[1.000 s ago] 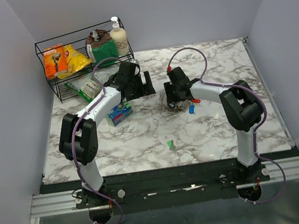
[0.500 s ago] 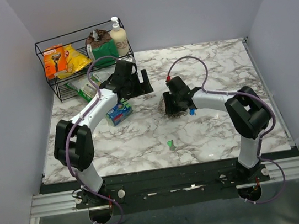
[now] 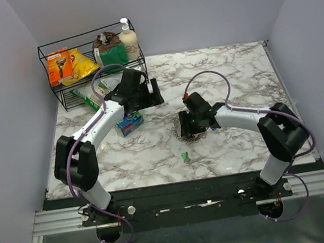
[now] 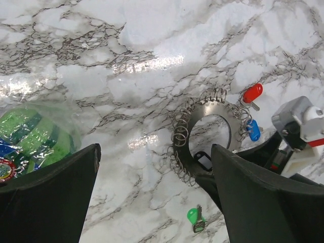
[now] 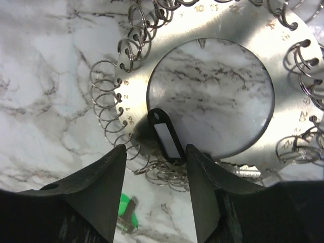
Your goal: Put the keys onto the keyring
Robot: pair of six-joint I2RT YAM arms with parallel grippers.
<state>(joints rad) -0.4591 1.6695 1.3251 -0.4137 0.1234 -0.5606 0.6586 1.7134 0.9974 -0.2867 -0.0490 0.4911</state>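
Observation:
The keyring [image 5: 283, 66] is a flat numbered metal disc with a large hole and several small wire rings round its rim, also in the left wrist view [image 4: 188, 130]. A black tag [image 5: 167, 136] lies at its near rim. My right gripper [image 5: 154, 152] is open, its fingers straddling that tag and rim [image 3: 186, 129]. A red key [image 4: 251, 93] and a blue key [image 4: 253, 130] sit at the ring's right side. A green key [image 3: 185, 156] lies loose nearer the front [image 4: 195, 218]. My left gripper [image 4: 154, 152] hovers wide open and empty [image 3: 146, 93].
A wire basket [image 3: 55, 93] at the back left holds packets and a pump bottle [image 3: 128, 38]. A blue and green packet [image 3: 129, 123] lies beside the left arm, seen as a green bag [image 4: 35, 136] in the left wrist view.
My right gripper has come toward the front edge, and the keyring has slid along with it. The left arm has drawn slightly back and left.

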